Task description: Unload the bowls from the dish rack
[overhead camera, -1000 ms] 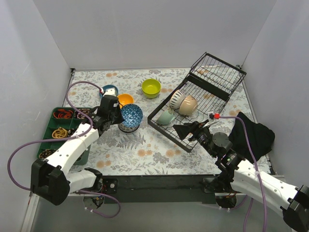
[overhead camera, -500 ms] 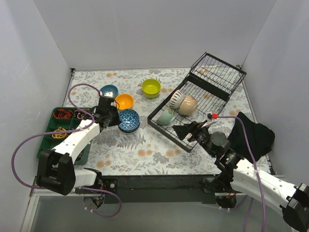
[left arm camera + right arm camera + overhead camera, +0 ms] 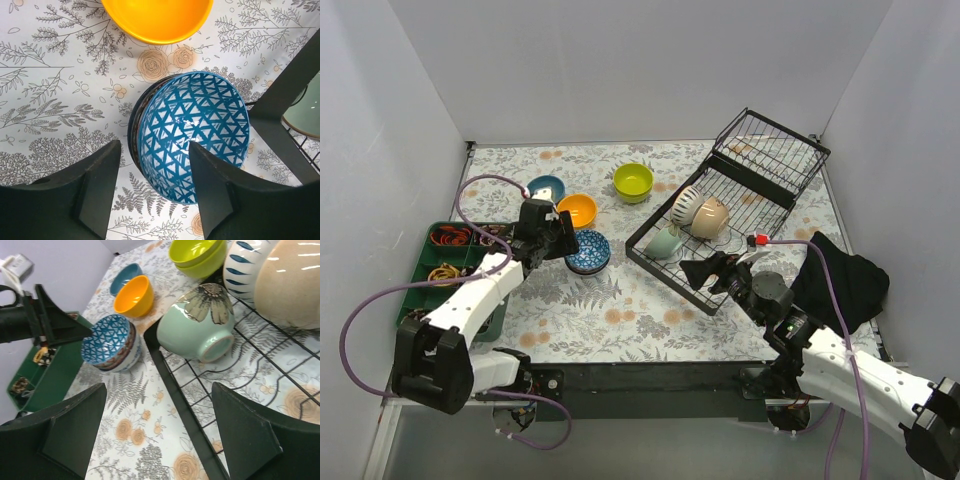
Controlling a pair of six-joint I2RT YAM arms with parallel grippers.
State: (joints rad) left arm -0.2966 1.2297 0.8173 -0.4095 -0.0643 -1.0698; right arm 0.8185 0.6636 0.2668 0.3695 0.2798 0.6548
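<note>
The blue-white triangle-patterned bowl [image 3: 195, 127] sits nested on another patterned bowl [image 3: 120, 357] on the table, left of the black dish rack [image 3: 760, 170]. My left gripper [image 3: 155, 167] is open and straddles the bowl's near rim without gripping it. The rack holds a pale-green flowered bowl [image 3: 195, 332] on its side, a striped bowl [image 3: 250, 260] and a beige bowl [image 3: 292, 285]. Orange [image 3: 579, 209], plain blue [image 3: 546, 187] and lime [image 3: 633, 181] bowls stand on the table. My right gripper [image 3: 157, 427] is open and empty over the rack's near-left edge.
A green compartment tray [image 3: 430, 262] with small items lies at the left edge under my left arm. A black cloth [image 3: 845, 280] lies right of the rack. The rack's raised wire tier [image 3: 775, 150] stands at the back right.
My left gripper lowered the blue-white bowl onto the other patterned bowl, then opened and let it go. The right arm has barely moved.
</note>
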